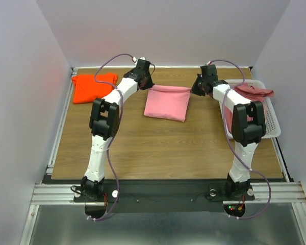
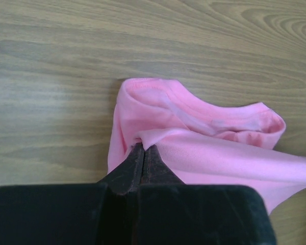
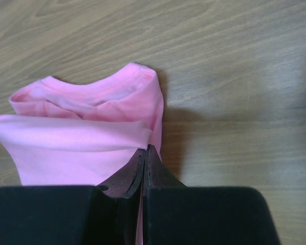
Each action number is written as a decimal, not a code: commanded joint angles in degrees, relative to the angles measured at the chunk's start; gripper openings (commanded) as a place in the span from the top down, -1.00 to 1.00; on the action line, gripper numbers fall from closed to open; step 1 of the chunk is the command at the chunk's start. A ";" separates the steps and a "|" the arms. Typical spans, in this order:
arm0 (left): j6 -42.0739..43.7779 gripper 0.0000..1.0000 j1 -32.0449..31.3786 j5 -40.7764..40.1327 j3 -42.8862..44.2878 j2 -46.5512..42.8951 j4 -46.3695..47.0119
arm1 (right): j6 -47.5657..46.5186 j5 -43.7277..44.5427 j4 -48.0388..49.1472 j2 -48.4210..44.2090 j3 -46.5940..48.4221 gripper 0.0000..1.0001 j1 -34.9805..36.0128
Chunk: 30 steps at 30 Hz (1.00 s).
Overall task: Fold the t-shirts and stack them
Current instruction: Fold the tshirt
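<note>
The pink t-shirt (image 1: 167, 102) lies folded at the middle back of the table. My left gripper (image 1: 147, 83) is shut on its far left corner, the fabric pinched between the jaws in the left wrist view (image 2: 142, 146), where the pink t-shirt (image 2: 209, 148) shows its collar. My right gripper (image 1: 196, 88) is shut on the far right corner, seen in the right wrist view (image 3: 148, 149) with the pink t-shirt (image 3: 76, 138) to its left. An orange t-shirt (image 1: 93, 87) lies folded at the back left. A dusty rose t-shirt (image 1: 252, 93) lies in the basket.
A white mesh basket (image 1: 271, 125) stands at the right edge of the wooden table (image 1: 158, 148). Grey walls close in the back and both sides. A metal rail runs along the near edge by the arm bases.
</note>
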 commanded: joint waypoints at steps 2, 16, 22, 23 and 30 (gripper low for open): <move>1.54 1.00 1.29 0.00 6.16 1.98 0.56 | -2.38 -3.00 2.54 6.03 6.93 0.99 -1.33; 9.44 -0.97 2.00 6.93 -5.60 -6.62 6.45 | -5.47 -11.69 2.54 -1.06 2.83 -1.00 -2.30; 13.67 -0.97 1.91 10.37 -13.43 -7.95 8.04 | -5.73 -19.68 4.81 -15.72 -13.87 -1.00 -1.95; 13.50 -0.97 1.91 10.55 -13.96 -7.78 8.21 | -5.64 -20.39 5.70 -17.58 -15.98 -1.00 -1.86; 13.06 -0.61 1.21 9.15 -11.07 -1.99 5.23 | -4.15 -19.08 6.32 -31.29 -29.95 -1.00 -1.86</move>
